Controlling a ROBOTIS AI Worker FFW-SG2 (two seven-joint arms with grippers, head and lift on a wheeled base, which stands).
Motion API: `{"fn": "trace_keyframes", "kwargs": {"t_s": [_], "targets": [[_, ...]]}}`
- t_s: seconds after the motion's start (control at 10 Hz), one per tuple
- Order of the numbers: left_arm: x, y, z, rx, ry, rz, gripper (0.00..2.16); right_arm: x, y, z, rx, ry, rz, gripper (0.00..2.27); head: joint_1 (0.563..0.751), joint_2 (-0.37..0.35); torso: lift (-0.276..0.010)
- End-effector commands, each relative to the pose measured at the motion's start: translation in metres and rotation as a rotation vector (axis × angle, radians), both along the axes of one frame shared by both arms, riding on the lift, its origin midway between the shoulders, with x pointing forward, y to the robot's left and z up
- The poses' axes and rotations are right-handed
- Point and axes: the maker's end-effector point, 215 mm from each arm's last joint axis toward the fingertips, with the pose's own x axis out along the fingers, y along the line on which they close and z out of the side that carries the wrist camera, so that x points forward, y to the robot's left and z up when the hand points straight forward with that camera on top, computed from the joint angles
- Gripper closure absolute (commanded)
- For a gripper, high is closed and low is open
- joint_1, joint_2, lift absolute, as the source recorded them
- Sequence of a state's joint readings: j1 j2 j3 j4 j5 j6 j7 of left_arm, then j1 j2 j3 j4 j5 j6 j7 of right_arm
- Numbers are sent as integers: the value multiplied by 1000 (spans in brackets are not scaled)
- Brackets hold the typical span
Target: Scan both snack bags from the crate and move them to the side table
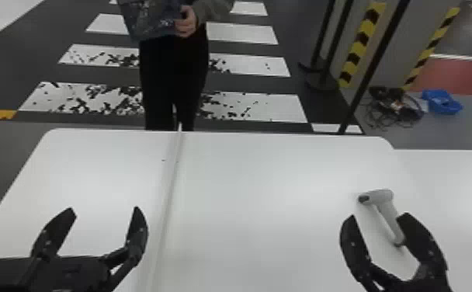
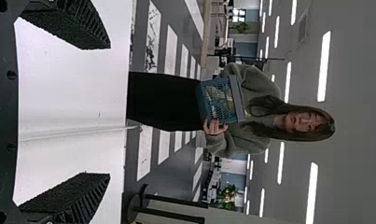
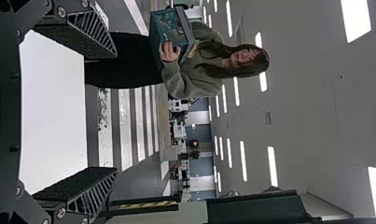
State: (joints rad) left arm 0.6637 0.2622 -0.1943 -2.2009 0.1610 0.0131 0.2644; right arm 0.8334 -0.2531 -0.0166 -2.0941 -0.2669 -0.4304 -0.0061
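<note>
Beyond the table's far edge a person holds the blue crate (image 1: 151,19) up off the table. In the left wrist view the crate (image 2: 219,101) has something pale inside, and the right wrist view has the crate (image 3: 169,32) too; I cannot make out separate snack bags. My left gripper (image 1: 105,211) stands open over the left part of the table, its fingers (image 2: 66,200) wide apart. My right gripper (image 1: 377,217) is also open, with fingers (image 3: 78,189) apart, above the table's right part. The grey-white scanner (image 1: 388,211) lies on the table, its handle partly behind that gripper's right finger.
The white table (image 1: 254,186) has a raised seam (image 1: 169,186) running front to back, left of centre. Another white surface (image 1: 460,174) adjoins at the right. Behind are a dark pole, cables (image 1: 394,106) and a blue basket (image 1: 442,101) on the floor.
</note>
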Motion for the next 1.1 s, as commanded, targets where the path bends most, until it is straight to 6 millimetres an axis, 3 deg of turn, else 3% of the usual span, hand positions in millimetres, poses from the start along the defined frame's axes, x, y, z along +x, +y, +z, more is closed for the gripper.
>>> {"fn": "trace_keyframes", "kwargs": {"t_s": [0.0,1.0], "targets": [[0,0,3,-1,-6,1,-2,0,1,2,1,-1,1,134,695,-114,-95],[1,1,0,3,4,0,63,1,1,0,-1,8,3,134,695,-110,-95]]}}
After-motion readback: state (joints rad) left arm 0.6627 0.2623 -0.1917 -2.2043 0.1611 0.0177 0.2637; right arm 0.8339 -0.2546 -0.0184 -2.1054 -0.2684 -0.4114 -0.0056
